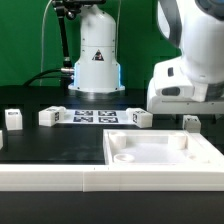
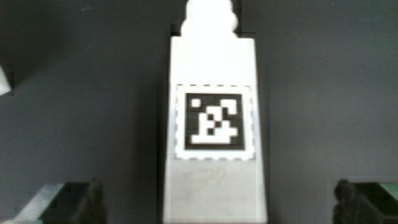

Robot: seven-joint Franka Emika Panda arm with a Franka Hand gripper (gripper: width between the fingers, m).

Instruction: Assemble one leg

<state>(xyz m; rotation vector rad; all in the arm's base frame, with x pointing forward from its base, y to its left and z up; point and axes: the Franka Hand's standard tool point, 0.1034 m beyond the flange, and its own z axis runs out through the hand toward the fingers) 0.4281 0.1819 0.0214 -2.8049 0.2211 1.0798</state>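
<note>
Hand state: the hand (image 2: 217, 203) is spread wide and holds nothing; its dark fingertips (image 2: 71, 203) show one to each side of the leg.
Leg position: the leg (image 2: 214, 110) lies flat on the tabletop (image 2: 89, 120) directly under the hand, centred between the fingertips, with its tag face turned up toward the wrist camera.
Long axis: it runs straight out from between the fingertips, square to the line that joins them, so the leg's narrow width, not its length, sits in the gap.
Far end: the leg's narrower stub (image 2: 210, 18) points away from the hand, and the plain end lies between the fingertips.
Contact: none seen; a strip of bare tabletop separates each fingertip from the leg's side.
Height: how far the fingertips hang above the tabletop cannot be told; in the exterior view the arm's white housing (image 1: 185, 85) hides them.
Match in the exterior view: probably the small white block (image 1: 192, 122) just below that housing, near the white panel (image 1: 160, 150), though this is not certain.
Coming move, as judged: a straight descent and then a squeeze across the width; no wrist turn looks needed, since leg and gap line up.
Risk, as judged: the grip would land near one end, so the long free part could droop or swing on lifting.
</note>
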